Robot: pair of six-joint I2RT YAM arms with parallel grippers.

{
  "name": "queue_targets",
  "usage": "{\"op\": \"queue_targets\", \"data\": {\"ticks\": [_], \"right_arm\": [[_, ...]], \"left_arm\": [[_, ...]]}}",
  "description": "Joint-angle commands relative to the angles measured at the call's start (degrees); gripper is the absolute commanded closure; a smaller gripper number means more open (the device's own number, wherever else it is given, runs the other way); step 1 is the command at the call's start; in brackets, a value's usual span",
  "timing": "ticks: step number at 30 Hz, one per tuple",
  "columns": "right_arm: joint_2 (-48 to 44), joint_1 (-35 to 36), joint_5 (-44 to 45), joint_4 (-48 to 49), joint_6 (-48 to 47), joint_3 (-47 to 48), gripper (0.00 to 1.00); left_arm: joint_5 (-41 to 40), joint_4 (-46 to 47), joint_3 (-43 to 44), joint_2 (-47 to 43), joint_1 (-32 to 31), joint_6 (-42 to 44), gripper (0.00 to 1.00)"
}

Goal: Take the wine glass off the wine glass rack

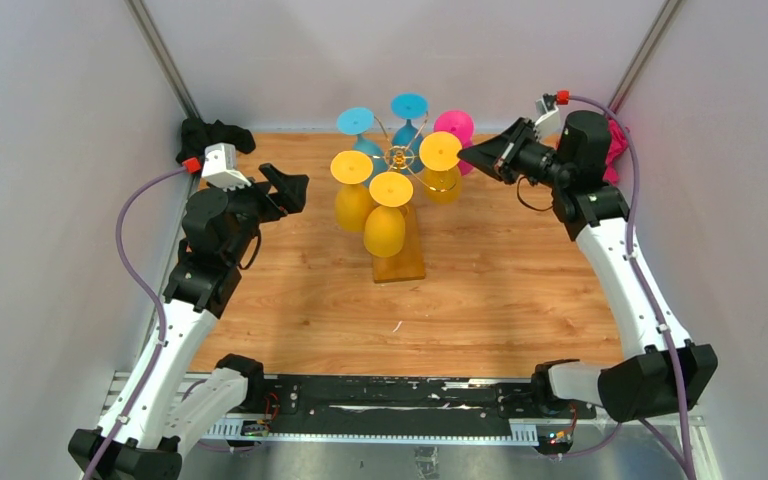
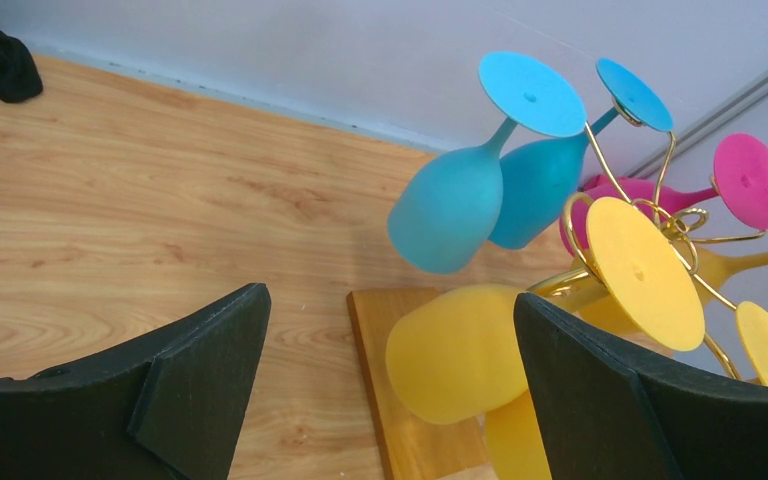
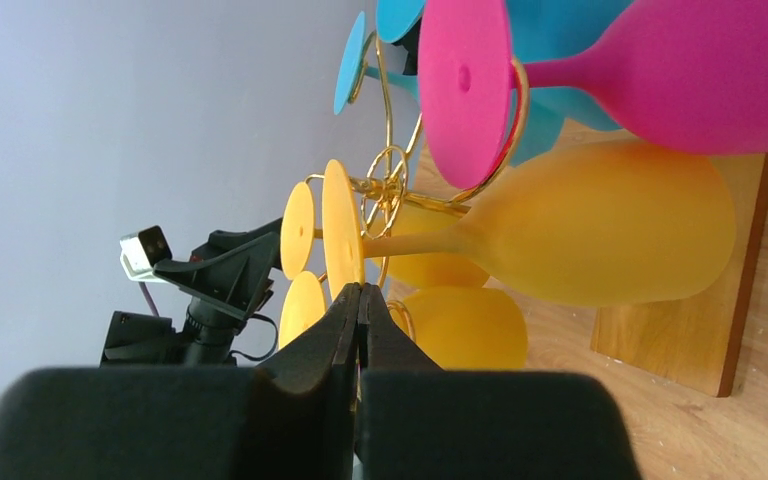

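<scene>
Top external view: the wine glass rack (image 1: 398, 158) stands toward the far side of the desk (image 1: 520, 290), its gold wire arms curling out from a central post above a wooden base (image 1: 401, 262). Six glasses hang on it upside down, stems slotted into the curls so the round feet rest on top and the bowls dangle: three yellow, two blue glasses (image 1: 356, 121) and a pink glass (image 1: 454, 126). None has come off. The left claw (image 1: 287, 188) is spread wide and holds nothing; it points at the rack from the left, near but apart. In its wrist view the nearest yellow glass (image 2: 455, 350) shows framed between its fingers, but whether that bowl is the one it means to take I cannot tell. The right claw (image 1: 477, 153) is pressed together, its tip touching the rim of the foot of the right-hand yellow glass (image 1: 441, 151). Whether it grips the foot, and what it is there to do, I cannot tell.
</scene>
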Motion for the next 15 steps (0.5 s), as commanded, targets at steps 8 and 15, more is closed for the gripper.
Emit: {"op": "queue_targets", "data": {"ticks": [8,15], "right_arm": [[-5.4,-3.5,-0.5,-0.3,-1.2,-2.7,1.00],[-9.8,-4.9,-1.7,-2.4,-0.4,-6.1,1.00]], "left_arm": [[0.4,-0.2,-0.6,-0.5,0.2,0.3,0.02],[1.2,0.0,-0.7,-0.2,0.2,-0.4,0.02]]}}
